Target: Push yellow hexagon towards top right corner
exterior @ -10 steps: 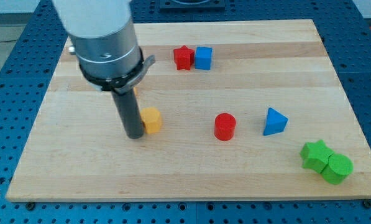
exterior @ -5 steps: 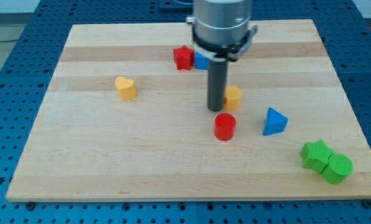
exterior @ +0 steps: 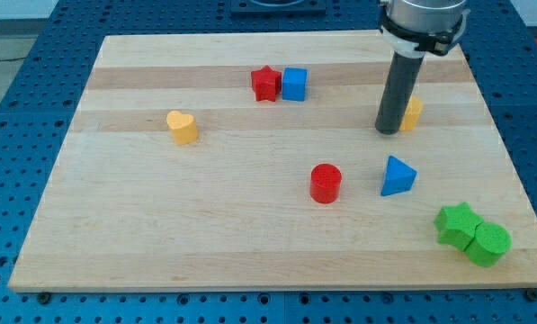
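Note:
The yellow hexagon [exterior: 413,113] sits on the wooden board [exterior: 250,225] at the view's right, upper half, partly hidden behind the rod. My tip [exterior: 389,130] rests on the board just left of the hexagon and touches it or nearly so. The board's top right corner lies up and to the right of both.
A yellow heart [exterior: 183,127] lies at the left. A red star [exterior: 266,83] and blue cube [exterior: 294,83] sit side by side at top centre. A red cylinder [exterior: 326,183] and blue triangle [exterior: 397,175] lie below the tip. A green star [exterior: 455,222] and green cylinder [exterior: 488,243] touch at bottom right.
My tip has swept from the board's left to the right and up, carrying the yellow hexagon with it. The yellow heart came into view as the arm moved off it. Other blocks stayed.

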Robot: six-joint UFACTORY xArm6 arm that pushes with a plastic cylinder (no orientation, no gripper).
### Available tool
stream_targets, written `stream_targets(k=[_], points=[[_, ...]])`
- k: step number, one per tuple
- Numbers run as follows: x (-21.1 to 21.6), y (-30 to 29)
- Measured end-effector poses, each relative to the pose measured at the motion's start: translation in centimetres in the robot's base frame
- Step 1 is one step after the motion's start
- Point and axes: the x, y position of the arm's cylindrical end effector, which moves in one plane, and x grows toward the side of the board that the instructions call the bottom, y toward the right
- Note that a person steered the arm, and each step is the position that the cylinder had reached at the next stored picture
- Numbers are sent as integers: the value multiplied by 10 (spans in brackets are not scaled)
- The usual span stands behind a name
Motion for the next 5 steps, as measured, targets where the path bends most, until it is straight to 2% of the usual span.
stream_targets(k=[1, 4, 5], points=[[16, 14], [-68, 35], [-63, 34]])
